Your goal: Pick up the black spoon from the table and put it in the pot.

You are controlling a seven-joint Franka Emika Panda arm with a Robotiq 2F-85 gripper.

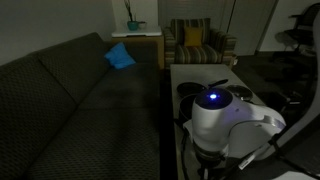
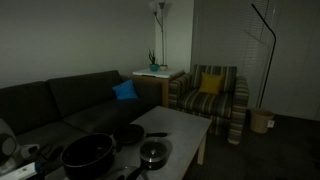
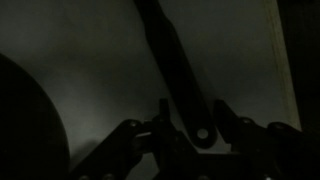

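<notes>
In the wrist view the black spoon (image 3: 172,60) lies on the pale table (image 3: 80,60). Its straight handle runs from the top middle down to an end with a small hole. My gripper (image 3: 193,128) has one finger on each side of that handle end, and the fingers are still closing on it. A dark round edge, pot or pan, fills the left (image 3: 22,125). In an exterior view the large black pot (image 2: 88,153) stands on the table (image 2: 180,128) near its close end. The arm's white body (image 1: 225,120) hides the gripper and spoon in an exterior view.
A black pan (image 2: 128,134) and a glass lid (image 2: 153,152) sit beside the pot. A dark sofa (image 1: 70,100) runs along the table, with a blue cushion (image 1: 120,56). A striped armchair (image 2: 212,98) and a small side table with a plant (image 2: 152,72) stand beyond. The room is dim.
</notes>
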